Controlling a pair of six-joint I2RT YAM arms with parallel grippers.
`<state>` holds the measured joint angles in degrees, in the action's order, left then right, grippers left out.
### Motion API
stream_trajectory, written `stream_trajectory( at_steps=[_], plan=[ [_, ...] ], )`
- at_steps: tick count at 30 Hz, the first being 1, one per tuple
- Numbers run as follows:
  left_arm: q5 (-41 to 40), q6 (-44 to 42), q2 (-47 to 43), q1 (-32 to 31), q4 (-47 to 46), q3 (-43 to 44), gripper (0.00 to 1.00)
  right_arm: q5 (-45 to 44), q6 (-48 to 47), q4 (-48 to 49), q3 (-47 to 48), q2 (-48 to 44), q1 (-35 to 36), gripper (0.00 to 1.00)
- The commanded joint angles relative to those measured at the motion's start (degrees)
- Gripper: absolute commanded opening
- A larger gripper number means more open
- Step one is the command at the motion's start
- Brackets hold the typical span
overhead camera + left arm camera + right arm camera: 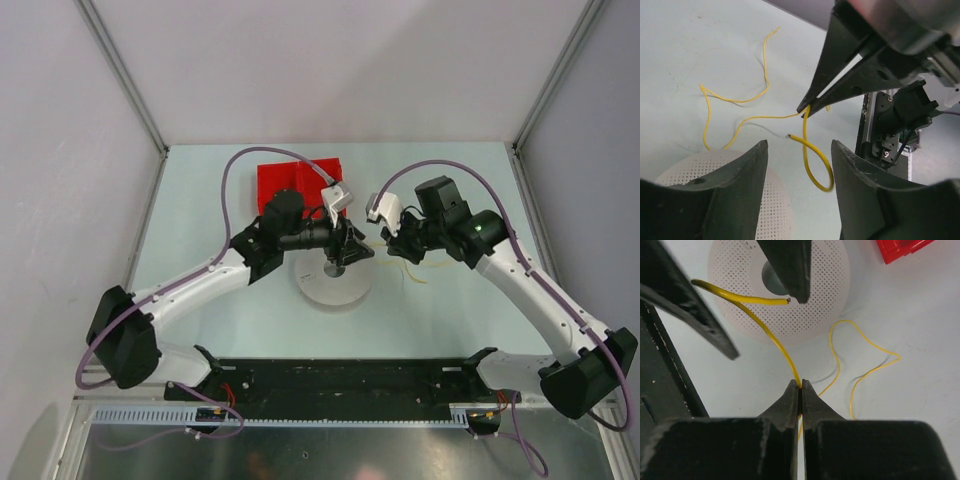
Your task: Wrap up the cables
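Observation:
The cable (812, 147) is a thin yellow wire. My right gripper (800, 386) is shut on it a short way from its free end, holding it above the table. From the pinch the wire curls into a small loop that hangs between the fingers of my left gripper (799, 145), which stands open around it. The bare tip of the wire points to the back. The rest of the cable (860, 340) trails in kinks over the table. From above, the left gripper (350, 246) and the right gripper (381, 240) meet nose to nose over the middle of the table.
A white perforated disc (345, 290) lies just under and in front of the grippers. A red box (290, 182) sits behind the left arm. A black rail (340, 380) runs along the near edge.

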<state>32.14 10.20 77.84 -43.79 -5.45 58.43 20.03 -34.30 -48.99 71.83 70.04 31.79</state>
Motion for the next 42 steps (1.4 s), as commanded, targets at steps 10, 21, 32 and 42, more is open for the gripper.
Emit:
stream_trajectory(
  at_steps=[10, 21, 32, 42],
  plan=[
    [5.27, 2.57, 1.51, -0.34, -3.89, 4.36, 0.01, 5.93, -0.15, 0.43, 2.39, -4.27, -0.09, 0.23],
    [11.91, 18.95, -5.01, 5.67, -20.17, -1.78, 0.00, 40.83, 26.14, 28.99, -7.48, -9.80, -20.54, 0.77],
    [11.70, 25.32, -6.47, 7.83, -25.44, -4.38, 0.00, 41.10, 47.39, 50.30, -12.92, -10.75, -16.47, 0.81],
    [11.70, 28.54, -6.18, 7.84, -29.11, -5.17, 0.00, 35.36, 54.37, 63.06, -17.41, -8.49, -14.23, 0.66]
  ],
)
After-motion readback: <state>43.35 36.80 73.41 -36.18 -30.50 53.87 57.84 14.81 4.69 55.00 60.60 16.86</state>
